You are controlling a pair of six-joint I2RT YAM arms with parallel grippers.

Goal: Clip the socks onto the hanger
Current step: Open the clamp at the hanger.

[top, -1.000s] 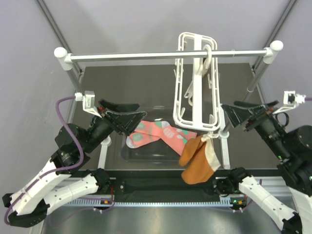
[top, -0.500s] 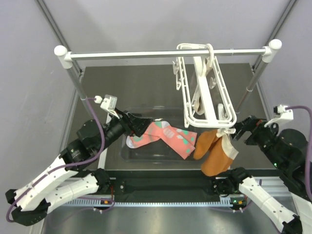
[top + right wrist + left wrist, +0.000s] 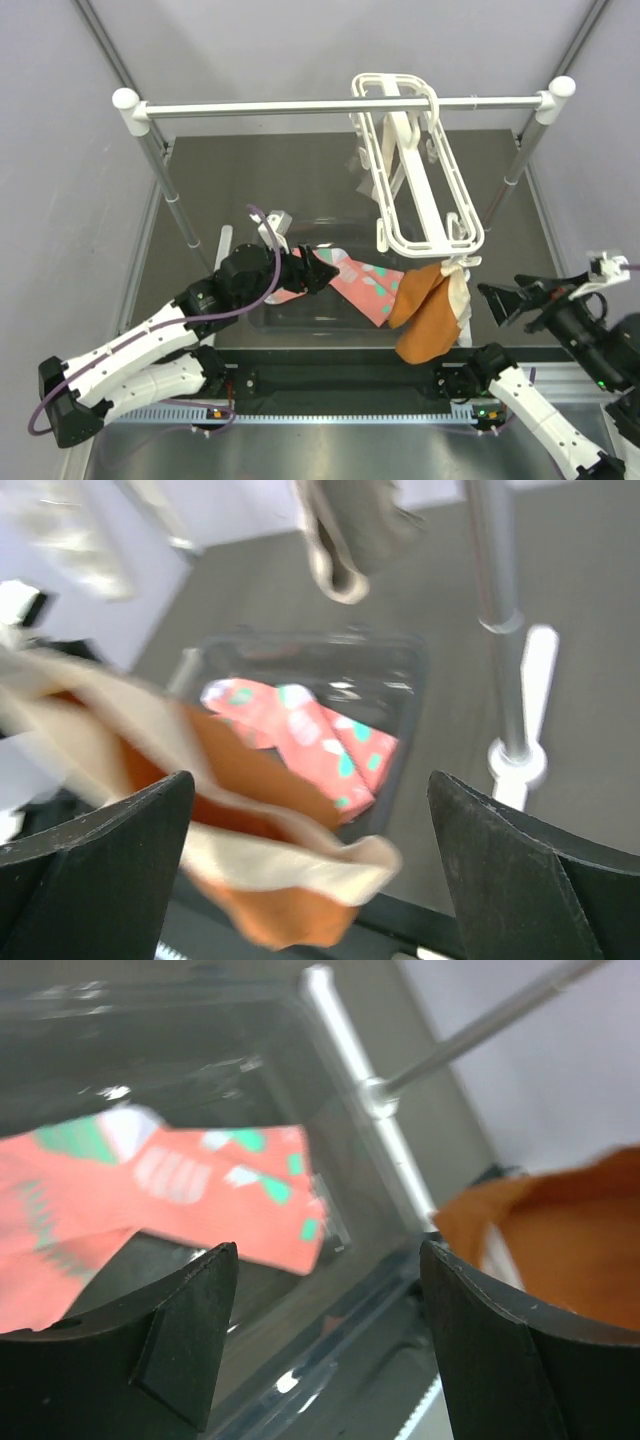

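We find the socks [image 3: 358, 282] lying flat in a clear tray [image 3: 290, 316] on the dark counter [image 3: 250, 180], one partly across the other, below the low end of the hanger [image 3: 416, 165]. The hanger hooks over the metal rail [image 3: 300, 106] and hangs tilted. From a clip at its low end dangles an orange cloth [image 3: 420, 315] with a beige border [image 3: 457, 290], just beside the right end of the socks. Our left gripper [image 3: 320, 268] hovers over the left part of the socks, jaws apart with nothing between them; it does not touch the fabric. Our right gripper [image 3: 495, 303] sits to the right of the orange cloth, clear of it, jaws spread wide and empty.
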